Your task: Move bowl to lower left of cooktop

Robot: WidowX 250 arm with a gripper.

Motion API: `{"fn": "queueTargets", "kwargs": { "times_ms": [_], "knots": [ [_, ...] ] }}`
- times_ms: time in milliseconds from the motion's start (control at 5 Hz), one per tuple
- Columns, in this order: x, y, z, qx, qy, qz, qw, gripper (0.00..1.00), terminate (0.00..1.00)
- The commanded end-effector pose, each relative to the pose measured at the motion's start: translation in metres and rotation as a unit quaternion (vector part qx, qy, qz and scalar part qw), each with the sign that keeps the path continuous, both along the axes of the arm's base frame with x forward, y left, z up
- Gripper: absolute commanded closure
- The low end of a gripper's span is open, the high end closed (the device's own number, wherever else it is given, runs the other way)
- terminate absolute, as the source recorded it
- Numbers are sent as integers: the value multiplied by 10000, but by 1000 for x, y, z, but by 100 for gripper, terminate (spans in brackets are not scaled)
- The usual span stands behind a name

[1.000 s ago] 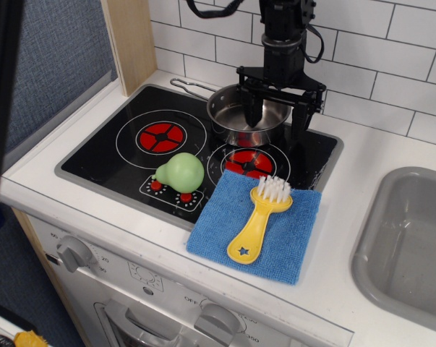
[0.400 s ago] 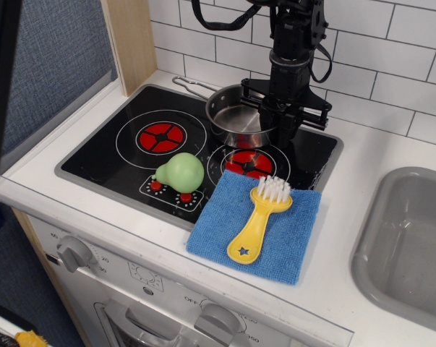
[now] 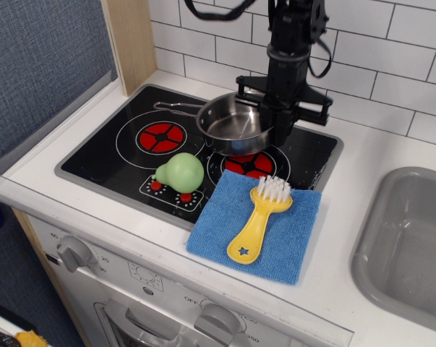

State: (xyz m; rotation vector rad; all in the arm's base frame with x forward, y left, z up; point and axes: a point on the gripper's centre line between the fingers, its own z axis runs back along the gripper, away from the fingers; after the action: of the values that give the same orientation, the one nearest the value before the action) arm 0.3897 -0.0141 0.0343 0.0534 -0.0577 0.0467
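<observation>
The bowl (image 3: 228,124) is a small shiny steel pot with a long thin wire handle pointing left. It hangs tilted above the cooktop (image 3: 116,155), just behind and partly over the right burner. My black gripper (image 3: 274,130) comes down from above and is shut on the pot's right rim. The cooktop is black glass with white rings and red burner centres.
A green pear-shaped toy (image 3: 180,172) lies on the cooktop's front middle. A blue cloth (image 3: 293,235) with a yellow brush (image 3: 259,220) overlaps the front right corner. A grey sink (image 3: 409,242) is at the right. A wooden post (image 3: 131,40) stands at the back left.
The gripper closed on the pot's right rim and lifted it. The pot now hangs tilted, shifted left and forward, with its handle swung toward the left.
</observation>
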Motion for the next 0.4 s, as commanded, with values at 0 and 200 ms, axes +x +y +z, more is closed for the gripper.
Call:
{"fn": "queueTargets", "kwargs": {
  "times_ms": [0,200],
  "knots": [
    [-41,50,98,147,-969,59,9952,100,0],
    [-76,94,89,560,-793,232,9950,100,0]
  ]
}}
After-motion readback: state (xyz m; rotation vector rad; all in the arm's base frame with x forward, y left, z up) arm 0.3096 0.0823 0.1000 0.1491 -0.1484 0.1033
